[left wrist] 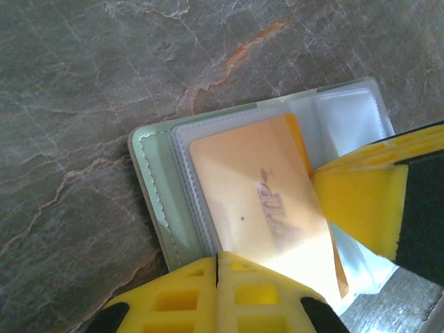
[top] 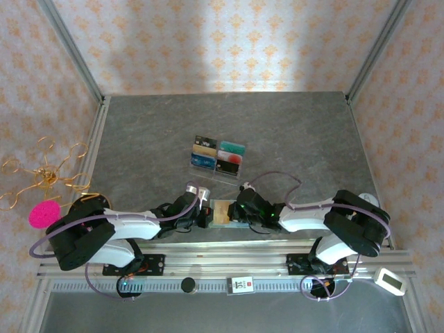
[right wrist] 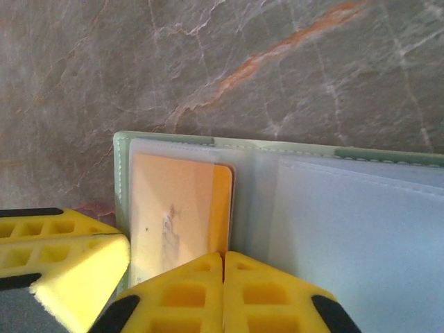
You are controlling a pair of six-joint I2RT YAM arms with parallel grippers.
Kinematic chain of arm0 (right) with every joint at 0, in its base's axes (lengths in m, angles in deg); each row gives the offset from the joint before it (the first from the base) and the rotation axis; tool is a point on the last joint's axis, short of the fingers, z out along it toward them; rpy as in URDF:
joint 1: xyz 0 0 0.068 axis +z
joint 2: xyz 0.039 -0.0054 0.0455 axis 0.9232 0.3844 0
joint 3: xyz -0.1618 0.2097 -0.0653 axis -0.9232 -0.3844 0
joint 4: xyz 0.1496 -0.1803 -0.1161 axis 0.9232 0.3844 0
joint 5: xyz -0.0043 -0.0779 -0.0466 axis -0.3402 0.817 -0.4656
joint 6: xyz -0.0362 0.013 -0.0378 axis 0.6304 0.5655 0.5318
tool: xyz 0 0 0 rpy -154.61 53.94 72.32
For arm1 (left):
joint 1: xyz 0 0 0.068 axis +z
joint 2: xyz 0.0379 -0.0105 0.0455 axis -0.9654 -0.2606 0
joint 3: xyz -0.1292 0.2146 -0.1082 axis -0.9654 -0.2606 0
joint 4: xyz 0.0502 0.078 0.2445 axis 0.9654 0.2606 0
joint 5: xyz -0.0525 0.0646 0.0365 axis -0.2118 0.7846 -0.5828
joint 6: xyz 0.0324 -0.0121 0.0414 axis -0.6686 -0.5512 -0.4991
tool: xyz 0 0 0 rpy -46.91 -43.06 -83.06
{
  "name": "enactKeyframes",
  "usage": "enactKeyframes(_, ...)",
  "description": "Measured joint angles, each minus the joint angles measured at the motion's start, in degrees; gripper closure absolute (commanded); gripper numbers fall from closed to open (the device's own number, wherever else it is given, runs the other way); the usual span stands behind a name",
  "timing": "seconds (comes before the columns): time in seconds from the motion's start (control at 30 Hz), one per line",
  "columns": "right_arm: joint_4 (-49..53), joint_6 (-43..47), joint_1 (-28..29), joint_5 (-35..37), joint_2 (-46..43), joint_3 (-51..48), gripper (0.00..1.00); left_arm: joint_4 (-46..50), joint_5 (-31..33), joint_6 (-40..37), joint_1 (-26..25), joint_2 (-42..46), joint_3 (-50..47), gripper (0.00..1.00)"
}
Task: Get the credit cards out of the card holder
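**Item under inspection.** The pale sage-green folding card holder lies open and flat on the grey, stone-veined counter. It sits near the front edge, directly between the tips of the two arms.

**Condition.**
- The cover shows as a soft green border with a line of stitching along one end.
- Inside it lies a stack of bluish, translucent clear pockets, milky in the light.
- The pocket at the stitched end holds a glossy orange card with rounded corners.
- A blurred mark runs across the card's face; I cannot read it.
- In the left wrist view, a second orange edge shows just behind this card.

**Left tool.** The left tool, with yellow ribbed fingers, is closed, its fingers pressed together with no gap. Its tips meet the holder's edge right beside the orange card. I cannot tell whether any material is pinched between them.

**Right tool.** The right tool, of the same yellow make, is also closed with its fingers flush together. Its tips sit at the long edge of the orange card, over the pocket stack. I cannot tell whether the card itself is caught.

**Surroundings.** A clear plastic tray of coloured cards stands farther back on the counter, apart from the holder.
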Motion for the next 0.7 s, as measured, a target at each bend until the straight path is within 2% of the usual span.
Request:
enactKeyframes(0.37,2.3,-1.3,0.0,2.6,-7.8,-3.3,1.00,0.6,0.0,0.0,0.0,3.1,-1.3,1.00)
enactKeyframes(0.57,2.6,-1.2,0.0,2.6,-7.3,-3.8,1.00,2.1,0.0,0.0,0.0,9.7,-1.0,1.00)
enactKeyframes(0.7,2.5,-1.2,0.0,2.6,-6.6,-3.8,1.00,2.0,0.0,-0.1,-0.4,9.1,1.2,1.00)
